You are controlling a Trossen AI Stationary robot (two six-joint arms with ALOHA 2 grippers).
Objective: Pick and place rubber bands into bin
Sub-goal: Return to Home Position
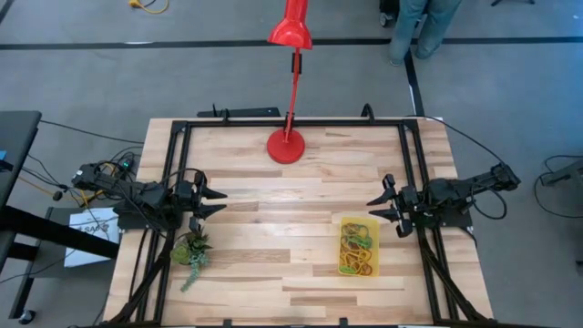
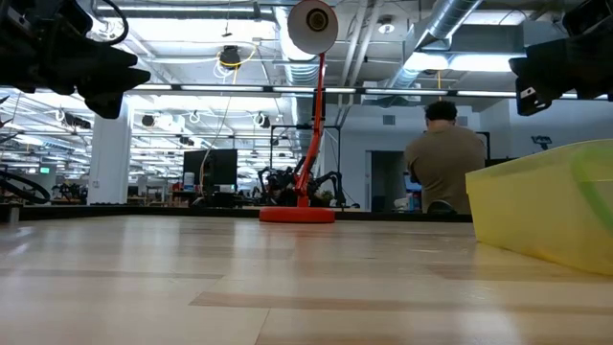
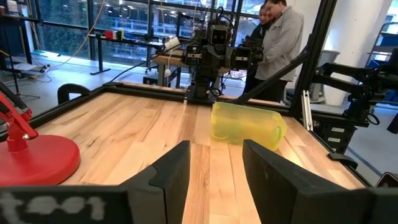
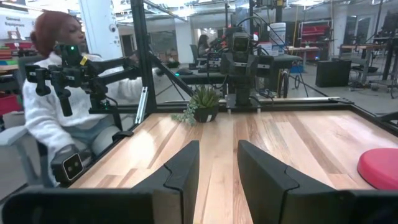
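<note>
The yellow translucent bin [image 1: 358, 244] sits on the table's right half near the front, with several rubber bands [image 1: 355, 251] in red, yellow, green and orange lying inside it. The bin also shows in the left wrist view [image 3: 247, 126] and the low view [image 2: 546, 206]. My left gripper [image 1: 219, 200] is open and empty above the table's left side, pointing right. My right gripper [image 1: 375, 208] is open and empty above the table's right side, just beyond the bin's far edge, pointing left. No rubber bands show on the bare table.
A red lamp stands with its round base [image 1: 285, 146] at the far middle of the table. A small green plant [image 1: 191, 251] stands at the near left, close to my left gripper. A black frame [image 1: 291, 121] runs round the table. People stand beyond the table.
</note>
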